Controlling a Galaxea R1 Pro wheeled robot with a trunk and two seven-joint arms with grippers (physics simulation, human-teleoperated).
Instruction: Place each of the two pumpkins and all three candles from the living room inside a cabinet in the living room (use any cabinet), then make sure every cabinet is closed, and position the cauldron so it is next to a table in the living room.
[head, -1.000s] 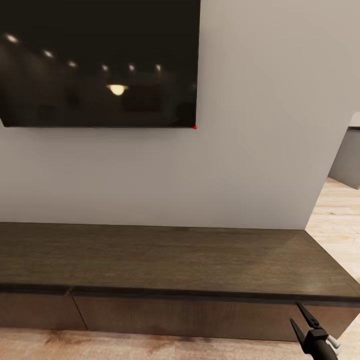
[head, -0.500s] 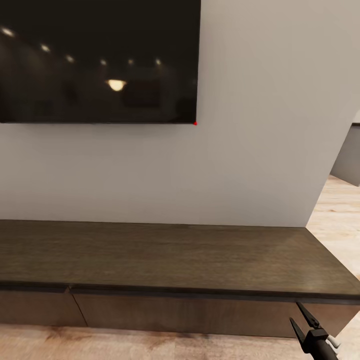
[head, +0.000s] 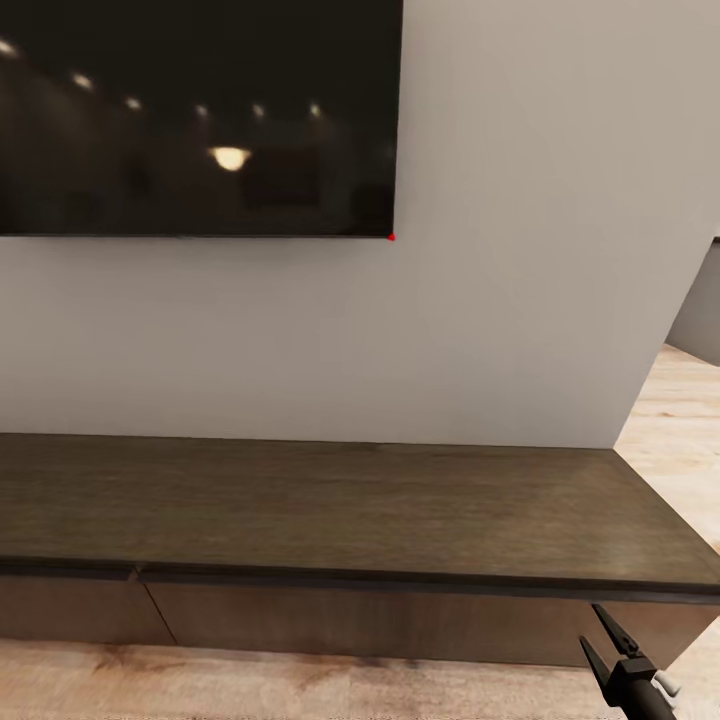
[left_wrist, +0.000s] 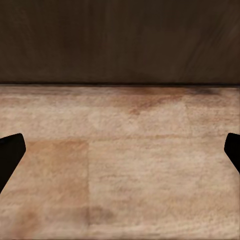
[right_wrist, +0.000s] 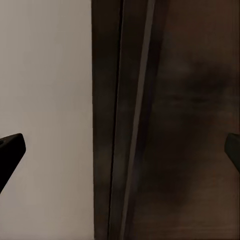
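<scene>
Wood-fronted cabinet (head: 330, 620) is facing us shut; both grippers' fingers (left_wrist: 10, 155) are spreading empty, so we're not hooking any drawer edge.

Dark wooden cabinet (right_wrist: 170, 120) fills the right of the frame; pale wall (right_wrist: 45, 100) at left; black jaws spread wide.

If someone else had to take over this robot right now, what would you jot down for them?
Right gripper: open, empty, low in front of the cabinet.
Left gripper: open, empty, pointing at the wooden floor by the cabinet's base.
The drawer fronts in sight look shut; nothing rests on the cabinet top.
Pumpkins, candles, cauldron and table are out of sight here, so I cannot tell what is done.
Left: find and check each item, and confirm every drawer is closed.
</scene>
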